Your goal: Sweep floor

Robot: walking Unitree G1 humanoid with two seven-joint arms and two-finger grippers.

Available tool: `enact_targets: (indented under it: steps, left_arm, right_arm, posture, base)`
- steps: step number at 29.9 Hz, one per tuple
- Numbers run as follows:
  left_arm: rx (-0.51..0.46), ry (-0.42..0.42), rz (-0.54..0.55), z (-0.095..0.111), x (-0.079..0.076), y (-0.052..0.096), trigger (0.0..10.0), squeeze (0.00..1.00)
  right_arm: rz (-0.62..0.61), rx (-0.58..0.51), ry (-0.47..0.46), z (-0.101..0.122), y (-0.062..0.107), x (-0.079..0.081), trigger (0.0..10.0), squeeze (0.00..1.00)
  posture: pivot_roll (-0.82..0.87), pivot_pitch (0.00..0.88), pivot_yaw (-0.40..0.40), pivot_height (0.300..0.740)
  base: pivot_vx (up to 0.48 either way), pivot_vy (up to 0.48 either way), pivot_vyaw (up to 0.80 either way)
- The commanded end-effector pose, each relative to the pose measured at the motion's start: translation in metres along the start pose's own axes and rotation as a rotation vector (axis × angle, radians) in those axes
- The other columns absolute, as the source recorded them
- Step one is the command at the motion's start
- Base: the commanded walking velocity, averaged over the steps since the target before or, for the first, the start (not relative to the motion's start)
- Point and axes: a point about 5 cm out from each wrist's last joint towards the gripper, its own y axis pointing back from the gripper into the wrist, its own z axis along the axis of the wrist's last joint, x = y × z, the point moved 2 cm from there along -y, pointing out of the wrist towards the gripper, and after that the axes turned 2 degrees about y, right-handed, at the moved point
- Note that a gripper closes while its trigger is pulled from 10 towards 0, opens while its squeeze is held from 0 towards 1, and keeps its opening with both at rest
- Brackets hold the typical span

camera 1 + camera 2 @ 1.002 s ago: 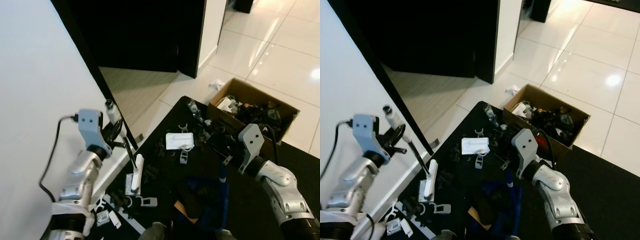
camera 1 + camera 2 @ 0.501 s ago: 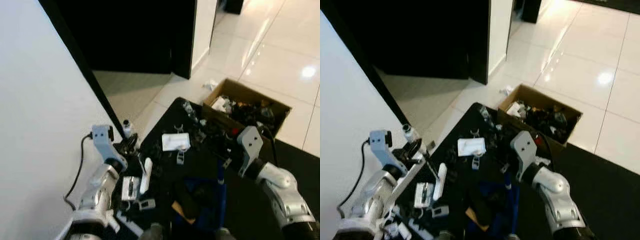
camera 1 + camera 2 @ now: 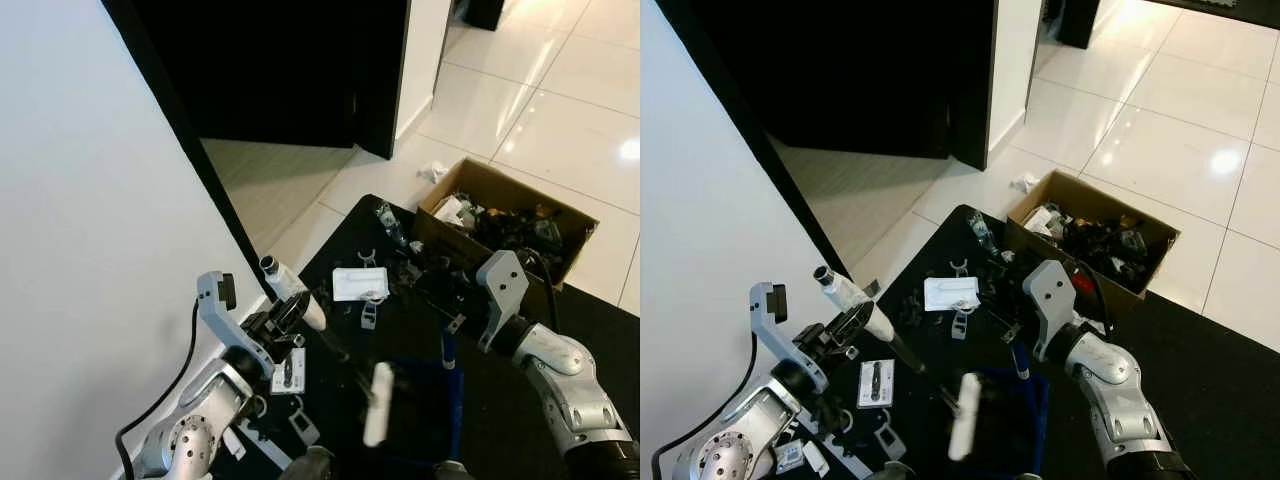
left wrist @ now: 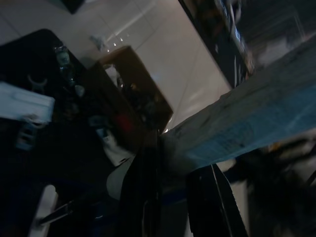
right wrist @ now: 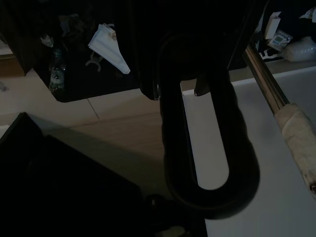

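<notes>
Gripping a white-handled brush (image 3: 340,350), the left gripper (image 3: 283,318) holds it over the black mat (image 3: 500,400). Right gripper (image 3: 443,305) clamps the blue dustpan (image 3: 440,400) handle

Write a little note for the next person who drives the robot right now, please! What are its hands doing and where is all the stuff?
Left gripper: shut on the broom handle; the white broom head is over the blue dustpan.
Right gripper: holds the dustpan's blue handle, pan resting on the black mat.
Litter: a white packet, clips and small bits lie scattered on the mat; a flat white pack lies near the left arm. The cardboard box of junk sits at the mat's edge.
Done: tools in hand.
Left: nearly all the sweeping.
</notes>
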Motion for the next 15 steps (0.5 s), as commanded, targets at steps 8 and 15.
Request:
enact_targets:
  steps: [8, 15]
  left_arm:
    - [0.062, -0.01, -0.117, 0.005, -0.024, -0.002, 10.0, 0.33]
    - [0.082, -0.331, -0.106, 0.038, -0.023, 0.003, 10.0, 0.32]
  right_arm:
    - [0.037, 0.002, -0.06, -0.009, -0.006, 0.013, 10.0, 0.0]
    - [-0.001, -0.024, -0.055, -0.007, -0.008, 0.011, 10.0, 0.0]
  posture:
    - [0.05, 0.322, 0.103, 0.74]
    - [0.07, 0.292, 0.1, 0.74]
  base:
    - [0.0, 0.0, 0.0]
    - [0.0, 0.0, 0.0]
